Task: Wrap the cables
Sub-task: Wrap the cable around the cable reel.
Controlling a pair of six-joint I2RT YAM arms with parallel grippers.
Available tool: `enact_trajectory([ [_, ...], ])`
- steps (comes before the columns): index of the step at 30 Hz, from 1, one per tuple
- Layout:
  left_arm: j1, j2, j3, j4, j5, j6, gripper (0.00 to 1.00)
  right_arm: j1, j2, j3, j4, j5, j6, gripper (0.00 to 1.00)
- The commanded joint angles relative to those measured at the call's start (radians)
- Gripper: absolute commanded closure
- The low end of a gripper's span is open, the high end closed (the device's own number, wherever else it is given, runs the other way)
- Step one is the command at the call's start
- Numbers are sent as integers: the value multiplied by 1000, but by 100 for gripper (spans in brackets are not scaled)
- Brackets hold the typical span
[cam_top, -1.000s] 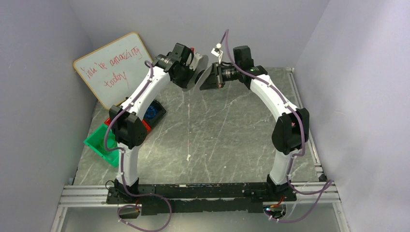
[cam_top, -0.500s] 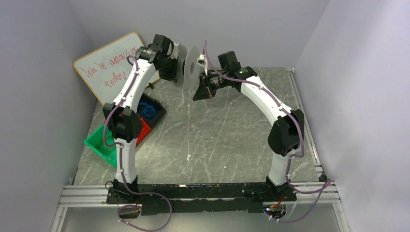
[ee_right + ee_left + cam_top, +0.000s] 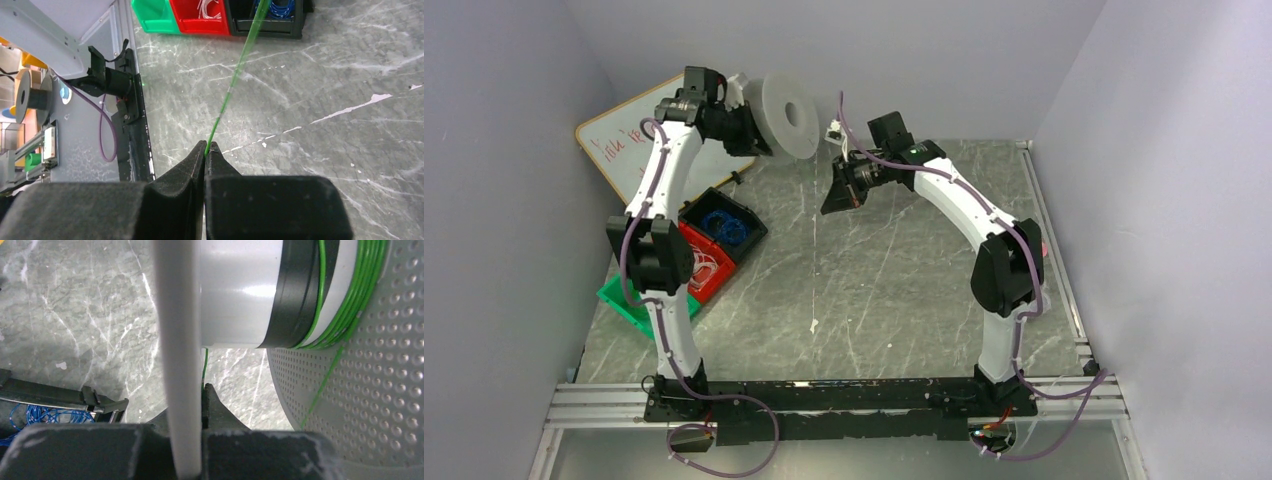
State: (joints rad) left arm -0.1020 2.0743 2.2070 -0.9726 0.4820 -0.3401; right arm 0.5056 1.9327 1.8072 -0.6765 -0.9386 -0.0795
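My right gripper (image 3: 206,146) is clenched, fingertips pressed together with the green cable (image 3: 234,82) pinched right at their point. From there the strand runs up and away over the table (image 3: 350,75), turning to a blurred streak where it leaves the top of the right wrist view.

My left gripper (image 3: 187,407) is clamped on the spool (image 3: 785,113), gripping the rim of its near flange (image 3: 176,330) edge-on. Both fingers show, one on each side of that flange, the right fingertip pressed against the flange. A short piece of green strand shows just above it, beside the flange.

Beyond it, the pale hub (image 3: 235,290) carries a black band (image 3: 295,290), and the cable's turns lie bunched against the dimpled far flange (image 3: 385,405). One strand crosses that flange slantwise. The right edge of the spool is cut off in this view.

From overhead, the spool is held high, above the table's far left, and the right gripper hangs just to its right, apart from it. The cable between them is too fine to trace there. A faint line runs down the middle of the table, and I cannot tell whether it is the strand.

At the left edge sit the green bin (image 3: 150,20), the red bin (image 3: 176,15) with whitish wire, and the black bin (image 3: 280,31) with blue coils. Behind them leans the whiteboard (image 3: 614,150), its writing partly covered by the left arm.
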Motion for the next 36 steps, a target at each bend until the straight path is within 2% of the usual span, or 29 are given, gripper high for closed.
enact_trajectory([
  [1, 74, -146, -12, 271, 100, -72, 98, -18, 1, -7, -86, -72, -3, 96],
  [9, 96, -203, -125, 357, 424, -7, 98, -125, 27, -37, -20, -117, 67, 98],
  [14, 97, -240, -139, 276, 570, 159, 98, -223, 41, -64, 30, -173, 129, 98],
  [17, 96, -261, -131, 165, 618, 358, 98, -279, 48, -70, 59, -210, 165, 98],
  [22, 94, -277, -105, -88, 614, 650, 98, -355, 57, -68, 91, -242, 206, 99],
  [25, 92, -284, -105, -175, 582, 763, 98, -390, 60, -67, 97, -251, 224, 99],
  [31, 79, -291, -100, -285, 509, 912, 98, -456, 52, -55, 108, -280, 255, 100],
  [36, 41, -299, -116, -309, 366, 987, 98, -502, 24, -49, 143, -335, 304, 100],
])
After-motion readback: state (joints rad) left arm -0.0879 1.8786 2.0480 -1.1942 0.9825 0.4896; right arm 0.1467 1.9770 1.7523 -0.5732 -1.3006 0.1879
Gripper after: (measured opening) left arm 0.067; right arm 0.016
